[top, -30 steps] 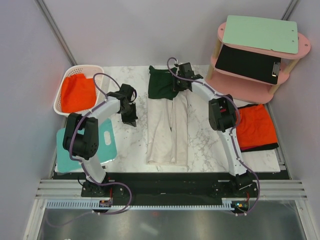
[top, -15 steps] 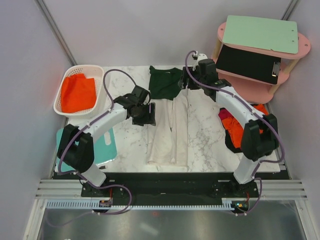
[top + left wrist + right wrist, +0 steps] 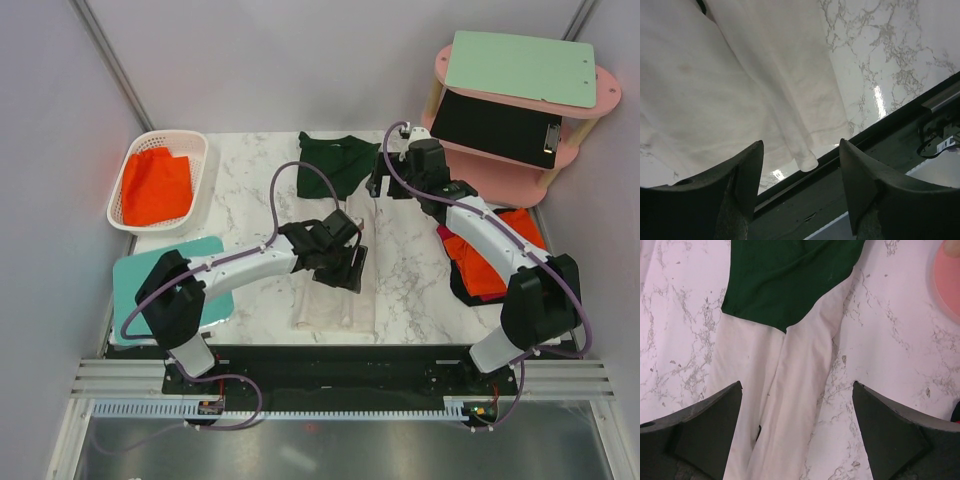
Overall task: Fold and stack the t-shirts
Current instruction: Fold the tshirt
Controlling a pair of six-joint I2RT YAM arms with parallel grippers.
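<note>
White marble-veined worktop [image 3: 250, 195] carried both shirts. The cream-white t-shirt [image 3: 325, 305] lay flat, folded lengthwise into a narrow strip. Its long axis ran from the far side toward the near edge, and its hem end lay close to the black rail [image 3: 330, 352] in front. The cloth looked soft and matte, with shallow creases along the fold. The dark green t-shirt [image 3: 335, 160] sat at the far end, loosely bunched, with one pointed corner overlapping the far end of the cream strip.

The left hand [image 3: 352, 268] hung over the near half of the cream strip. Its fingers were spread apart with nothing between them; they did not touch the cloth. The right hand [image 3: 384, 186] hovered where green met cream, its jaws spread wide and empty. A white basket [image 3: 175, 134] holding orange cloth [image 3: 155, 188] stood at the far left.
</note>
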